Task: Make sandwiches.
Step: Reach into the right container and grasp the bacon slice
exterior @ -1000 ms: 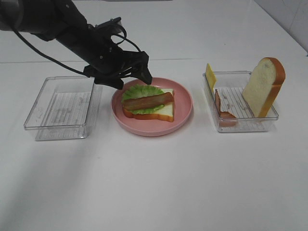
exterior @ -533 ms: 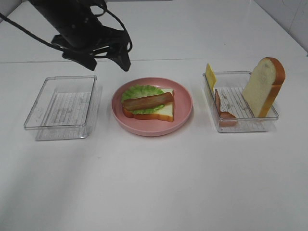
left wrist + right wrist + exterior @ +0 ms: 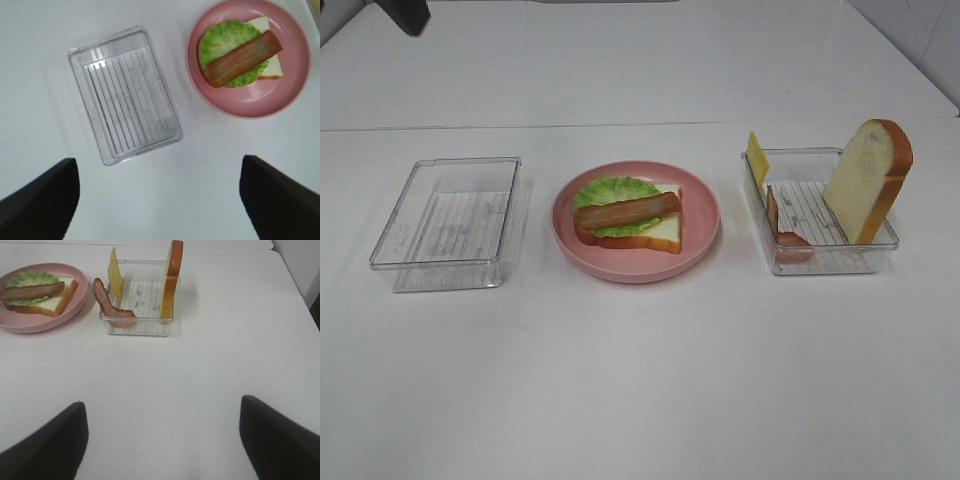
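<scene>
Left gripper (image 3: 160,165) has risen off the sandwich (image 3: 240,57), jaws wide apart. Right gripper (image 3: 162,402) gapes too, bread slice (image 3: 170,280) ahead of its jaws.

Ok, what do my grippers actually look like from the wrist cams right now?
Both look alike: the left gripper and right gripper each show two broad, matte black fingers with blunt, angled tips and no markings. No cables appear in the wrist views. In the high view only a small black piece of the left arm shows at the edge.
</scene>
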Controlling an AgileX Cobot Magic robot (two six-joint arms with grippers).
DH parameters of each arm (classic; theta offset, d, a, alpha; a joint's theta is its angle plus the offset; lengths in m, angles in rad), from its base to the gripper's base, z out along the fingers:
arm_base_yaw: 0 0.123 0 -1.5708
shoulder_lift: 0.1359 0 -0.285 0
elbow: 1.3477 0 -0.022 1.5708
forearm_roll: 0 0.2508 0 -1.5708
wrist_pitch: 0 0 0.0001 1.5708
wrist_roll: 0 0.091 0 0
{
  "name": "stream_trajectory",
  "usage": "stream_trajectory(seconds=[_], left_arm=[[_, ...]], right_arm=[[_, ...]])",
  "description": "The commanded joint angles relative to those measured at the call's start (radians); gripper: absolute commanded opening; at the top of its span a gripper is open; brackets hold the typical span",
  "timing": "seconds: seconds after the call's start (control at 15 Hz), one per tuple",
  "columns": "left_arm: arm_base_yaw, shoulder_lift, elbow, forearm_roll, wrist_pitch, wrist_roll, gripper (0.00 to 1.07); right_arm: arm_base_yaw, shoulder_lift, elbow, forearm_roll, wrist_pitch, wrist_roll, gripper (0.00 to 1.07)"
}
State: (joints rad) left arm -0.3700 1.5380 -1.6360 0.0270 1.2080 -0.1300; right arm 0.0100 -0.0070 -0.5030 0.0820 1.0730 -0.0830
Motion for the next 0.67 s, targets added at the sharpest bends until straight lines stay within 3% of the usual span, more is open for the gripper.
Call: stream_trajectory(seconds=[0.07, 0.2, 0.6, 0.67], left_arm=[[0.001, -0.105, 0.036, 0.015, 0.079, -0.003, 0.83], [0.001, -0.219, 0.113, 0.015, 0.079, -0.003, 0.82], [0.001, -0.703, 0.554, 0.015, 0.076, 0.052, 0.82], [0.001, -0.735, 0.579, 0.015, 0.077, 0.052, 0.82]], right_arm=[[0.001, -0.012, -0.001, 0.002, -0.012, -0.008, 0.78], [0.001, -0.012, -0.001, 0.002, -0.012, -0.008, 0.78], [0.001, -0.012, -0.001, 0.002, -0.012, -0.008, 0.78], [0.001, -0.012, -0.001, 0.002, -0.012, -0.008, 0.78]])
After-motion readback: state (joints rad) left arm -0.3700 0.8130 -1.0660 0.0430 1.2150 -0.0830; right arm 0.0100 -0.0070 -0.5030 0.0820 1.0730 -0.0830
